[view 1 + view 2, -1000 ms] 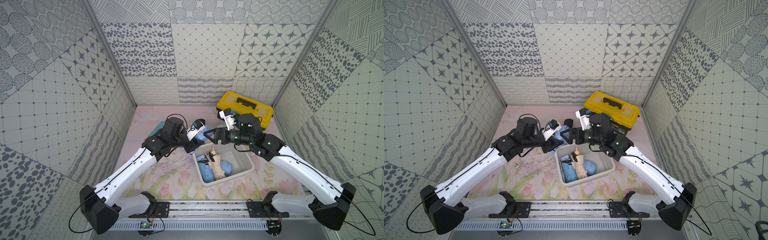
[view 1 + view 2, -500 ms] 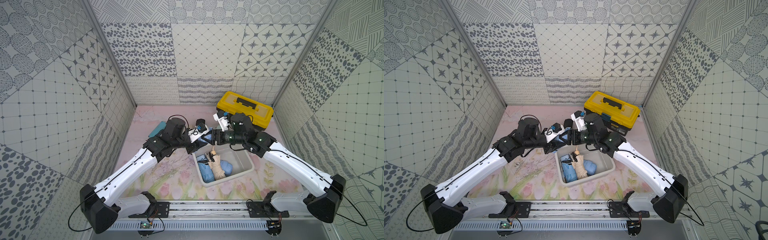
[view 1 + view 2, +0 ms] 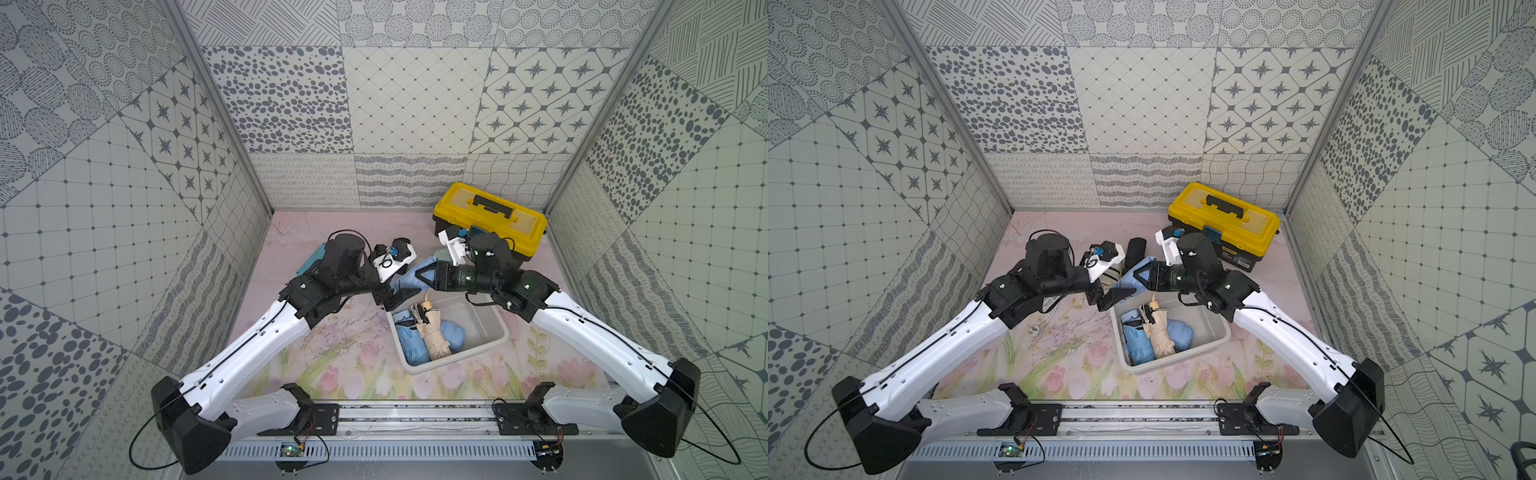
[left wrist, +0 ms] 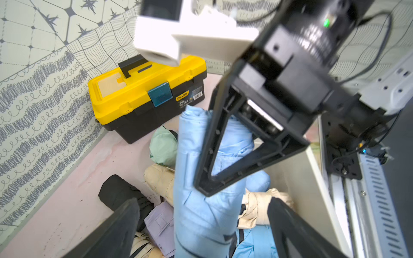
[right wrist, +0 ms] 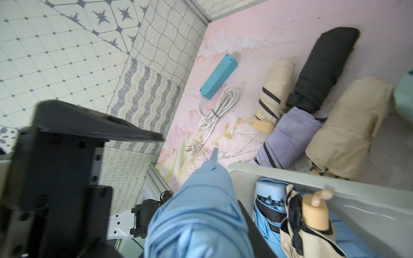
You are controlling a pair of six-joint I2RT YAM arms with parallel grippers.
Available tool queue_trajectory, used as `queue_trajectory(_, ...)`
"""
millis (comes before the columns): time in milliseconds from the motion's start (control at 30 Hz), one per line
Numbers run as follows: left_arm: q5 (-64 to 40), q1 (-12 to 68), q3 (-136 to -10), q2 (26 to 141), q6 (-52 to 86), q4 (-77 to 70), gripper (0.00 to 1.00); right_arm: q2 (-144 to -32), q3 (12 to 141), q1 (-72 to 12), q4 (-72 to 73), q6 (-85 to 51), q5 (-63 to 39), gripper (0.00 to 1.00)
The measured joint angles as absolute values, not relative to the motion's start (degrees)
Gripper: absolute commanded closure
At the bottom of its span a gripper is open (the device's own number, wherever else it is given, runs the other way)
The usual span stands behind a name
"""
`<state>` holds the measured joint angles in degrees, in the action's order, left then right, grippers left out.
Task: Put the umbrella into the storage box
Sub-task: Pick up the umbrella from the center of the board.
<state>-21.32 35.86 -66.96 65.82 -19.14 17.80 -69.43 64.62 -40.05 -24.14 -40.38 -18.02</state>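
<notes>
The step in hand looks like a handover at the far corner of the storage box [image 3: 484, 318]. The right claw [image 3: 419, 277] is clenched on the light-blue umbrella [image 5: 201, 201], which hangs in the air just beyond the box's rim and is not yet inside. The left claw [image 4: 203, 214] stands spread wide, its fingers on either side of the umbrella and clear of it.

The next move probably calls for the right arm to pass the umbrella to the left claw, then release it.

The bench [image 3: 345, 361] is a scuffed pink floral sheet. It carries a black umbrella [image 5: 324, 67], a lilac umbrella [image 5: 288, 138], a teal power strip [image 5: 219, 76] and a yellow toolbox [image 3: 488, 216]. Grey patterned panels [image 3: 415, 104] wall the cell.
</notes>
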Motion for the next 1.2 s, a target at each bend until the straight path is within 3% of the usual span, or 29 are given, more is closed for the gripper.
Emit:
queue_trajectory(200, -18.15, 35.88, -62.28, 61.04, -3.25, 7.07, 0.02, -64.45, 61.06, -38.72, -23.90, -44.97, -12.03, 0.67)
queue_trajectory(500, -6.63, 35.88, -51.70, 57.30, 35.38, -5.10, 0.04, -59.66, 58.39, -38.48, -13.10, -53.74, -6.17, 0.68)
queue_trajectory(833, -1.63, 37.47, -47.79, 63.42, 68.16, -18.20, 0.03, -62.00, 56.84, -39.31, 2.48, -61.34, -3.27, 0.68)
queue_trajectory(1200, 2.13, 40.21, -49.60, 74.06, 84.07, -38.98, 0.33, -62.98, 56.05, -39.62, 10.59, -67.33, 0.97, 0.69)
